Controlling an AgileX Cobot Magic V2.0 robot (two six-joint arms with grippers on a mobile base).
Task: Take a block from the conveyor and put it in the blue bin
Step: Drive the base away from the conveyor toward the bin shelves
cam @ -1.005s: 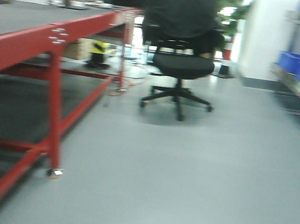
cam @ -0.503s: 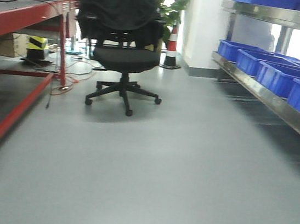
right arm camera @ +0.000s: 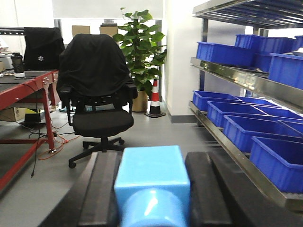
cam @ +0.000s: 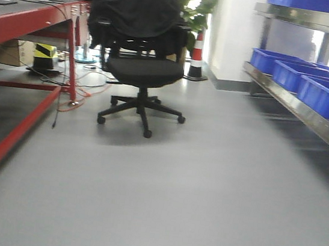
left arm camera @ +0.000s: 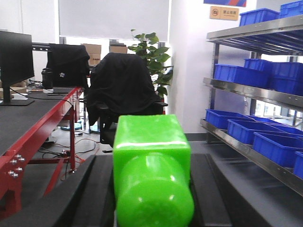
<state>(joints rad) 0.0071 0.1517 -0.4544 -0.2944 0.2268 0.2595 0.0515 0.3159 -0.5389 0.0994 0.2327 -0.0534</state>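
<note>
Judging from the wrist views, the pick stage is complete on both arms and the place stage is not yet done.

1. Left end effector (left arm camera: 151,158): closed on a green block (left arm camera: 151,184), which sits clamped between the two dark fingers (left arm camera: 97,189) with its rounded end toward the camera.
2. Right end effector (right arm camera: 151,158): closed on a light blue block (right arm camera: 150,182), gripped the same way between its fingers (right arm camera: 106,189).
3. Conveyor (cam: 12,12): lies at the left edge of the front view, with its dark belt surface on a red frame. No block is visible on the part of the belt that shows (most of the belt is outside the frame, so further blocks cannot be ruled out).
4. Blue bins (cam: 281,64): stand in a row on the steel shelf rack (cam: 310,121) along the right side, well apart from the conveyor, with bare grey floor (cam: 203,195) between them. Both blocks are in the air, over neither a bin nor the belt.
5. Office chair (cam: 139,65): stands ahead, nearer the conveyor than the rack.

Remaining work, as an estimate: bring each block over a bin, open the end effector and release. Which bin is the intended one cannot be told from these views.
</note>
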